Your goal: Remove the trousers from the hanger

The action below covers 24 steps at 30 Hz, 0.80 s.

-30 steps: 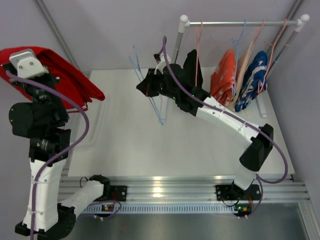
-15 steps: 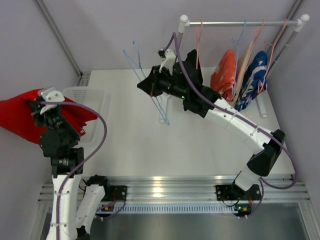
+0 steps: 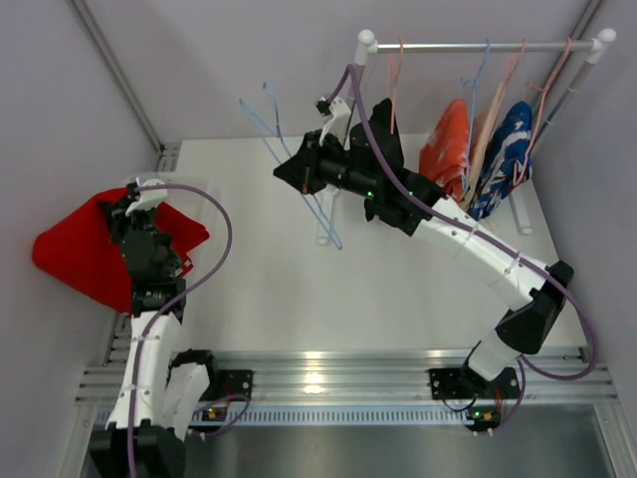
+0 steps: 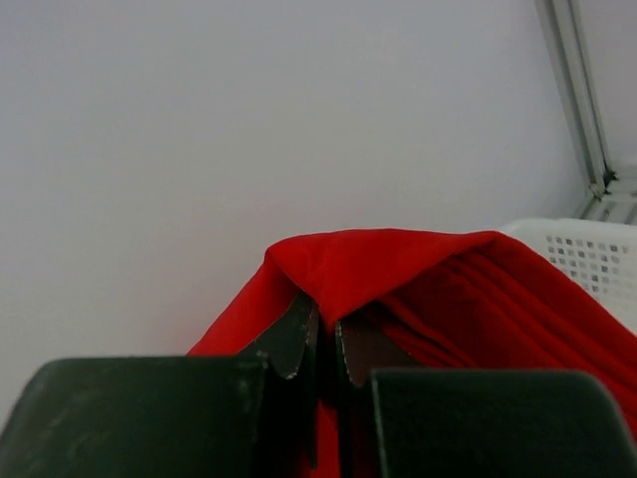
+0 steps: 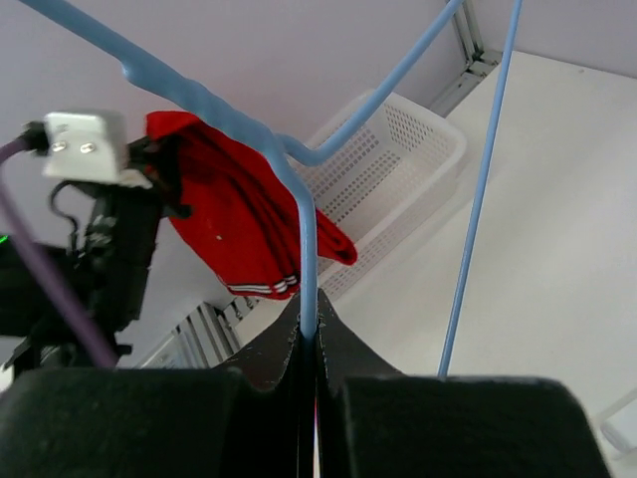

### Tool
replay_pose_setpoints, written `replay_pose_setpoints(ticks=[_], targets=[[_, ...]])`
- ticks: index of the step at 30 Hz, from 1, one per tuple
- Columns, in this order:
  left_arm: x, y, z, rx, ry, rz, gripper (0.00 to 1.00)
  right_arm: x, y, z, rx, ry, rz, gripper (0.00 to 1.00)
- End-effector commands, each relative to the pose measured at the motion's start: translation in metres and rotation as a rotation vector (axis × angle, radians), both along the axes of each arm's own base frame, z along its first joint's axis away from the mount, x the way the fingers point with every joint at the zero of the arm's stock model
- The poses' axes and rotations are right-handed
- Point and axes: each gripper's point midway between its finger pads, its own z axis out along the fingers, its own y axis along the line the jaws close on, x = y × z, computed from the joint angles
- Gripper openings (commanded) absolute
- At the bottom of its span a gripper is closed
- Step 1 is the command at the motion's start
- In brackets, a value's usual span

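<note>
left gripper [image 4: 320, 334]: jaws pinched together on a fold of the red trousers [image 4: 398, 269], clear of any hanger
red trousers, position: hang off the left gripper at the table's left edge, over the white basket [image 4: 587, 254], with much of the cloth spread toward the wall
risk 1: the bite is only on a thin fold, so the soft cloth can slide out before it is placed
risk 2: with the cloth that far to the wall side, a release here may drape over the rim or miss the basket
right gripper [image 5: 309, 334]: jaws clamped on the bare blue hanger [image 5: 307, 249], held up in mid-air
risk 3: thin smooth wire gripped at one spot can pivot or swing
black trousers [image 3: 388, 121]: on the rail [image 3: 478, 45], left end, right behind the right arm, so a swinging hanger or the arm can snag them
materials: red cloth is matte, creased and limp
hanger: slim coated wire, angular bends
basket: rigid white plastic, perforated grid walls
rail: thin metal bar, white end caps
</note>
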Motion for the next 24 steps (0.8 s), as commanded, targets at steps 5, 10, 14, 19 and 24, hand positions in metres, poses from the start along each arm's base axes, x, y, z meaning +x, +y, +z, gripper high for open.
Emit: replay_pose_setpoints(ticks=[5, 10, 14, 19, 24], targets=[[0.081, -0.002, 0.024, -0.061, -0.192, -0.268, 0.00, -0.045, -0.039, 0.080, 0.108, -0.234, 0.064, 0.00], [0.166, -0.002, -0.023, -0.105, -0.062, -0.384, 0.00, -0.064, -0.078, 0.081, 0.085, -0.315, 0.030, 0.00], [0.216, -0.010, -0.064, -0.155, 0.051, -0.491, 0.00, -0.074, -0.109, 0.078, 0.062, -0.360, -0.018, 0.00], [0.256, -0.009, -0.125, -0.203, 0.209, -0.496, 0.03, -0.082, -0.141, 0.080, 0.034, -0.368, -0.074, 0.00], [0.264, 0.001, -0.198, -0.313, 0.410, -0.438, 0.55, -0.082, -0.166, 0.064, -0.021, -0.318, -0.139, 0.00]])
